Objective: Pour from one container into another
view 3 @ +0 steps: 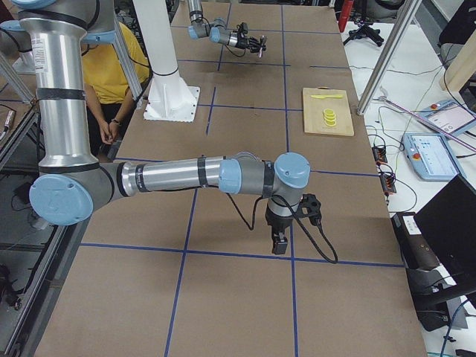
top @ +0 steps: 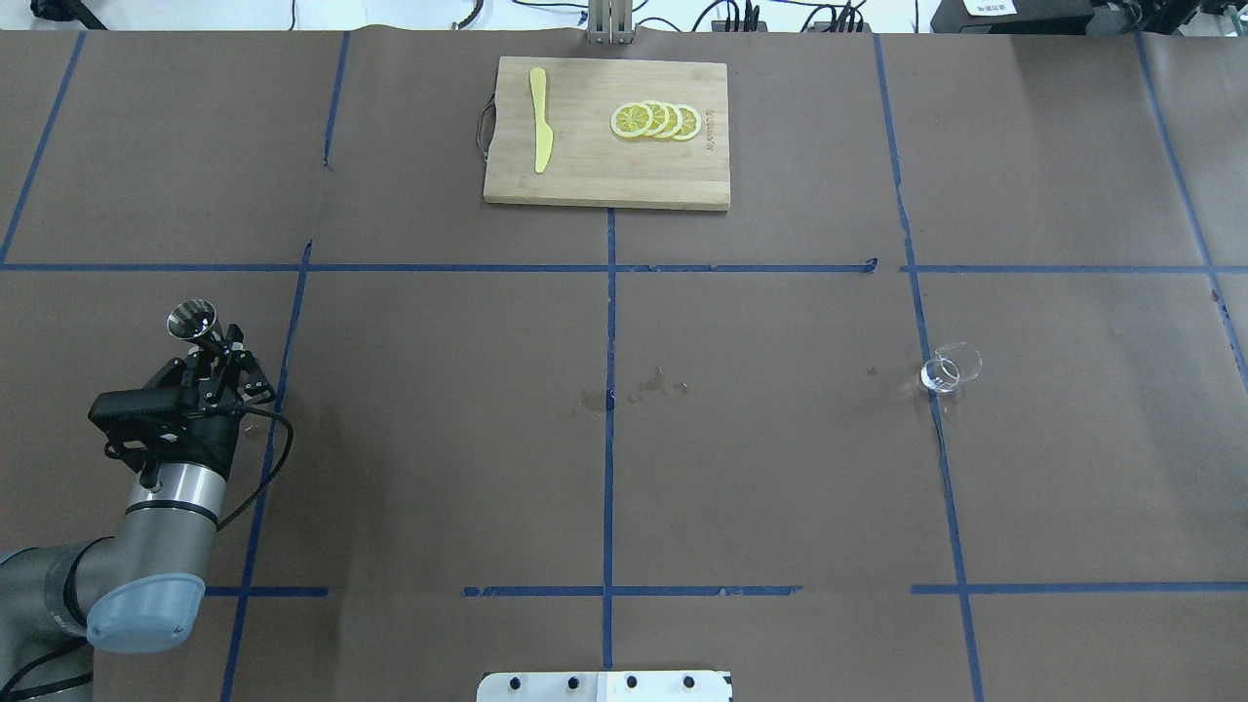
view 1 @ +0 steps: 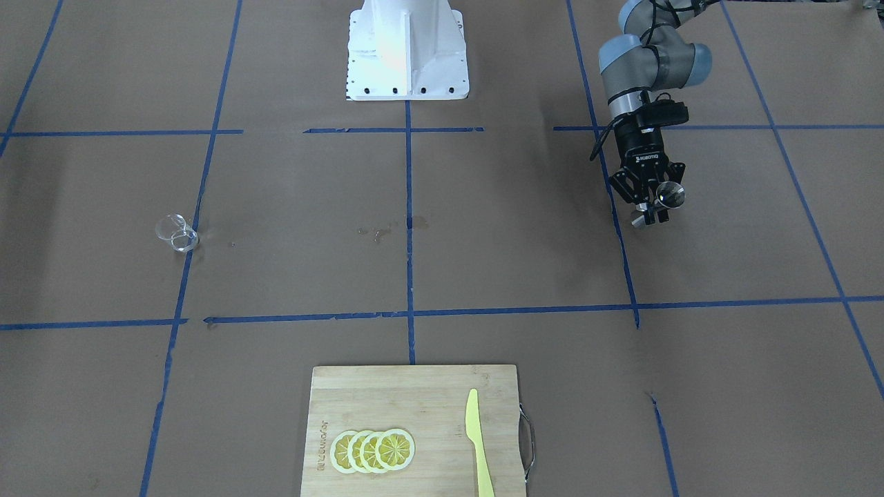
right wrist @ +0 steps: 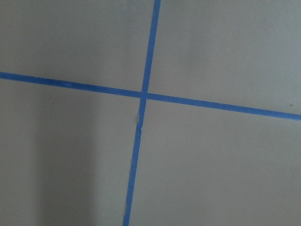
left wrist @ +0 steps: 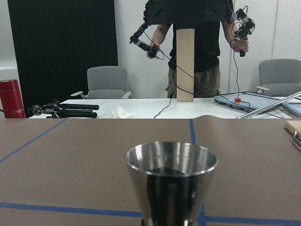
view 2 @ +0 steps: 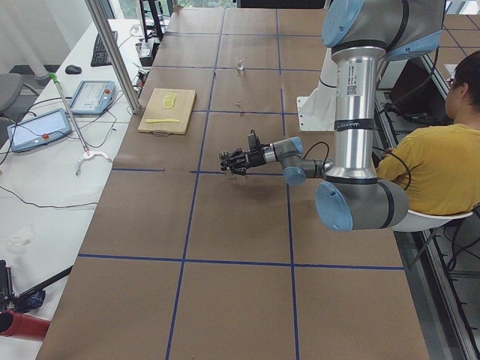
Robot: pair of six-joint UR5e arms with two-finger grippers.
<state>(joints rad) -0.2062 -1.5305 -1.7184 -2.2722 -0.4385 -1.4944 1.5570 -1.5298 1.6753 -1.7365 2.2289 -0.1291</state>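
The steel jigger (top: 191, 320) stands upright in my left gripper (top: 216, 343), which is shut on its narrow waist, low over the table's left side. In the front-facing view the jigger (view 1: 670, 195) and the gripper (view 1: 652, 207) are at the right. The left wrist view shows the jigger's upper cone (left wrist: 171, 176) close up; its contents are unclear. The clear glass cup (top: 951, 369) stands alone on the table's right side, far from the jigger, also visible in the front-facing view (view 1: 177, 232). My right gripper (view 3: 280, 242) points down at bare table, and I cannot tell its state.
A wooden cutting board (top: 604, 180) at the far middle carries lemon slices (top: 655, 121) and a yellow knife (top: 540, 132). Small wet stains (top: 643, 385) mark the table's centre. The robot base (view 1: 407, 48) is at the near edge. A seated person (view 2: 442, 157) is beside the table.
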